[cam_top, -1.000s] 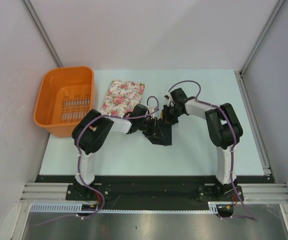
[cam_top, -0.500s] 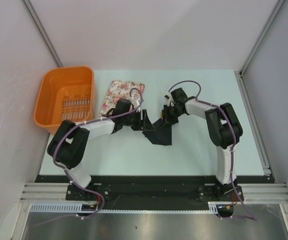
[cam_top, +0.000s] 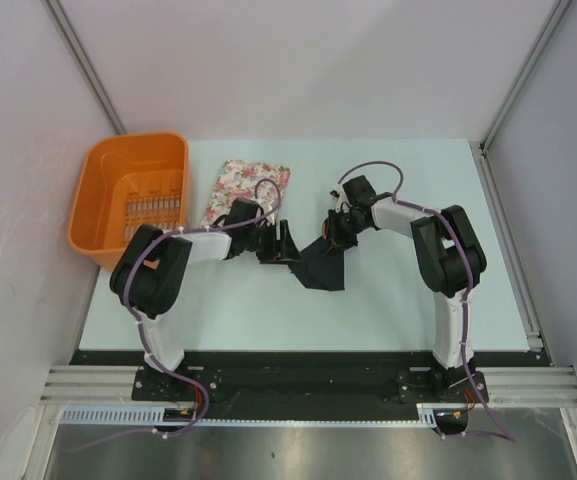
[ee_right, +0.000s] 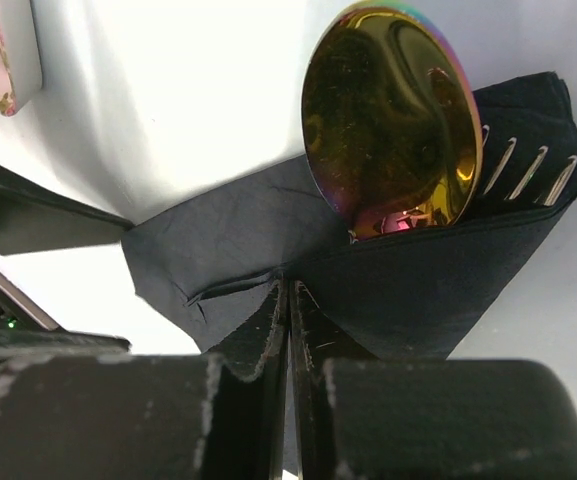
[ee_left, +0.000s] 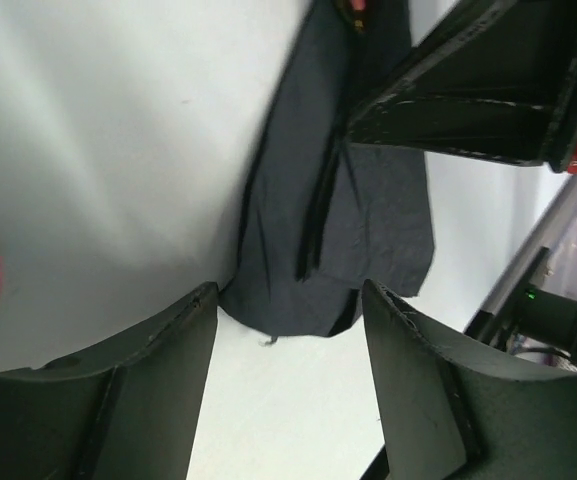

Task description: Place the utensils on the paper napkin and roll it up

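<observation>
Utensil handles are buried inside the folded black paper napkin (ee_right: 398, 290). Only the shiny, rounded gold spoon head (ee_right: 388, 115) and a few silver tines (ee_right: 528, 170) stick out at the top fold. From overhead the cutlery can't be made out, just a dark crumpled wedge mid-table between the two wrists. Napkin is thin, matte and creased, with one flap raised off the pale table (cam_top: 368, 300).

Right gripper (ee_right: 288, 300): fingers pressed flat together, pinching that raised fold. Left gripper (ee_left: 288, 298): fingers wide apart, nothing between them, tips just short of the napkin's near corner.

Pink-and-white floral cloth (cam_top: 243, 183) lies flat behind the left wrist, partly covered by it. Orange plastic basket (cam_top: 133, 200) with a slotted floor sits far left.

Versus a second ago: left gripper sat over the napkin; now it's backed off leftward, elbow swung out left. Right arm hasn't moved.
</observation>
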### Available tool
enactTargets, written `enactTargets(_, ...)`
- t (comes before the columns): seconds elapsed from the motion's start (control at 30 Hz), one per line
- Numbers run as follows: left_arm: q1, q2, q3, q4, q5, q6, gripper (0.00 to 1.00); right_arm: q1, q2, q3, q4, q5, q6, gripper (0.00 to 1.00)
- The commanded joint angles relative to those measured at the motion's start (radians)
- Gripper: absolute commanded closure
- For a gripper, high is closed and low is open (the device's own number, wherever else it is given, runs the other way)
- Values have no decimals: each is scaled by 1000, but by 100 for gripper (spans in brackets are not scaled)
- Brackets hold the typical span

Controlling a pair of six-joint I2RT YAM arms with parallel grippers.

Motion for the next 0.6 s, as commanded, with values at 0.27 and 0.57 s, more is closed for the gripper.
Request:
enactTargets(0.27,-84,121,5,287,162,-148,37,12,96,-34,-22,61,1,95)
enactTargets(0.57,-82,144,15,280,139,-189,37,10,96,-39,-16,63,4,95)
